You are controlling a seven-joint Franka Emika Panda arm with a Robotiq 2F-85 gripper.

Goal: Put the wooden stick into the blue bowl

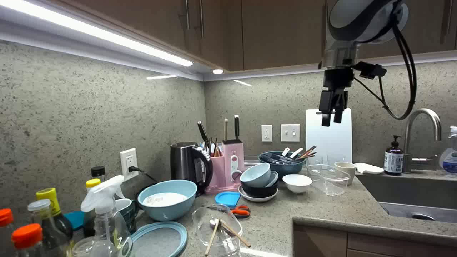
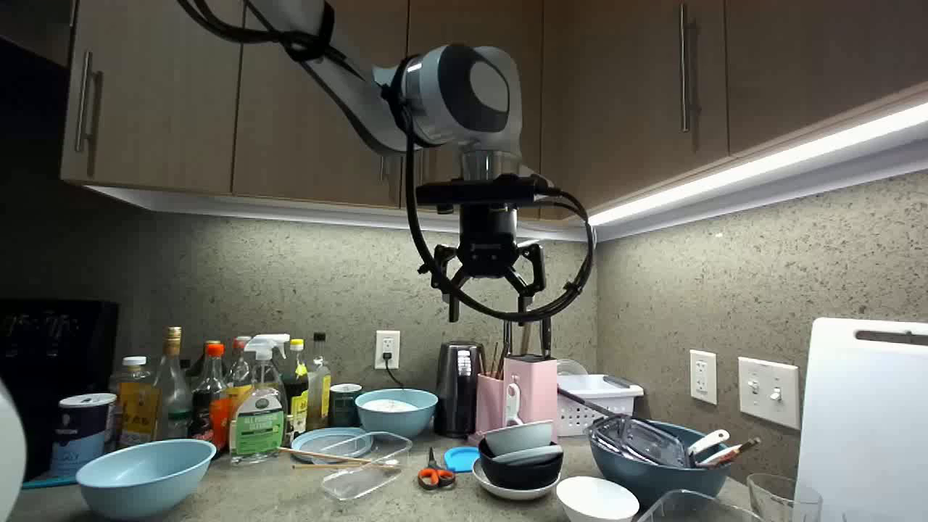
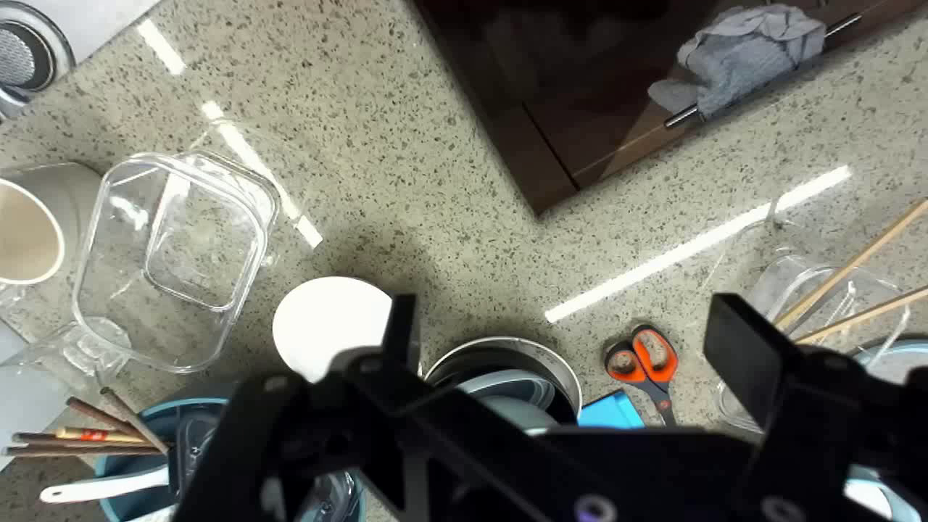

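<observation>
Gripper (image 3: 567, 336) foremost, spread wide.
We find two wooden sticks (image 1: 236, 234) across a clear container (image 2: 357, 484) near the blue bowl (image 1: 169, 211).

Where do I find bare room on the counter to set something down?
In the wrist view, the counter is bare between its inner corner and the white bowl, and from that corner to the orange-handled scissors. It is crowded toward the wall corner: electric kettle, pink knife block, stacked bowls.
</observation>
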